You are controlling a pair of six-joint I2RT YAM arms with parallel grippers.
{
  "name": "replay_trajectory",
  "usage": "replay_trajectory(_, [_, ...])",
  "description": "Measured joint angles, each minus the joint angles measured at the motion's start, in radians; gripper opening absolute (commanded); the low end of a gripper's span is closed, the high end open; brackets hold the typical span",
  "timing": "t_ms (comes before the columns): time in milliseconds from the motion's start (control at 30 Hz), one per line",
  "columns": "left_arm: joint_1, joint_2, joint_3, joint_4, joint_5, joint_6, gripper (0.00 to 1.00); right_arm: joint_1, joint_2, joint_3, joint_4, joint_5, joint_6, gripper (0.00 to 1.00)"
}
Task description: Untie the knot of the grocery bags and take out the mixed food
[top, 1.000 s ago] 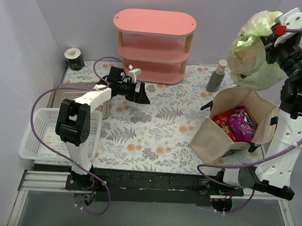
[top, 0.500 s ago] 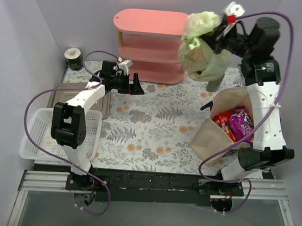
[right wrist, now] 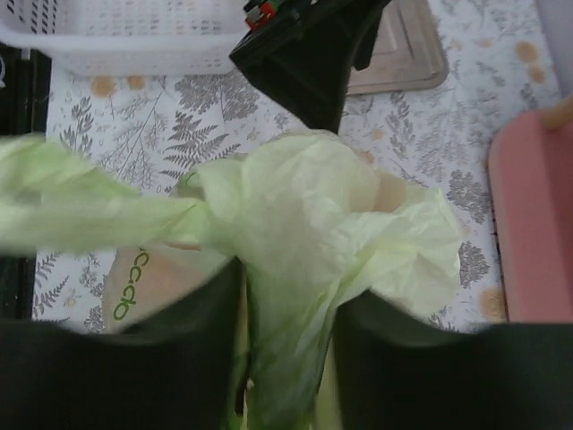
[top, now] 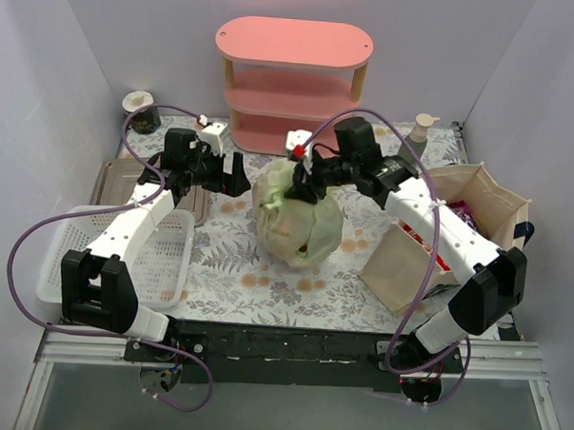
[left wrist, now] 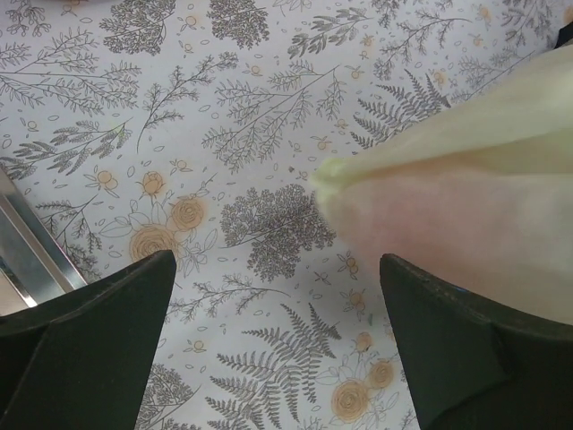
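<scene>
Top external view: the pale yellow-green plastic bag (top: 299, 225) now comes down over the table (top: 265, 281) near its middle, between the pink shelf (top: 293, 72) at the far edge and the arm bases at the near edge. A second ago it hangs high over the beige tote (top: 399, 263) by the right edge; half a second ago it swings left toward the middle; now it is lower and bulging with its load.

The right gripper (top: 303, 173) comes down with it and is opening. In the right wrist view its fingers (right wrist: 188, 349) are on either side of the bunched plastic just under the knot (right wrist: 269, 206), with one twisted handle strand trailing off to the side. The knot looks tied as yet.

The left gripper (top: 233, 175) now faces the bag from the side of the white basket (top: 66, 262). In the left wrist view it (left wrist: 277, 296) is spread wide and holds nothing, and a corner of the bag lies just ahead of the gap.

My reading is that the first bag is lifted out of the tote and brought where both arms can reach it, so the untying can begin. No food is out yet, and red snack packets (top: 427, 248) show inside the tote
</scene>
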Motion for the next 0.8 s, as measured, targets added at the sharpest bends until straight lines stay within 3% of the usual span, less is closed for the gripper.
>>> replay_trajectory(33, [-0.003,-0.006,-0.008,-0.004,0.001,0.011,0.98,0.022,0.008,-0.021,-0.009,0.008,-0.015,0.94])
replay_trajectory(100, [-0.009,-0.009,-0.017,-0.008,0.008,0.035,0.98,0.056,0.028,-0.044,-0.016,0.033,-0.016,0.96])
replay_trajectory(400, [-0.056,-0.01,-0.064,-0.041,0.14,0.158,0.98,0.034,0.005,-0.044,0.017,0.114,0.032,0.95])
replay_trajectory(600, [-0.059,-0.02,-0.086,-0.151,0.169,0.256,0.98,-0.072,0.025,-0.042,0.091,0.16,0.123,0.88])
replay_trajectory(800, [-0.064,-0.074,-0.098,-0.211,0.164,0.373,0.98,-0.192,0.079,-0.118,0.129,0.162,0.222,0.94])
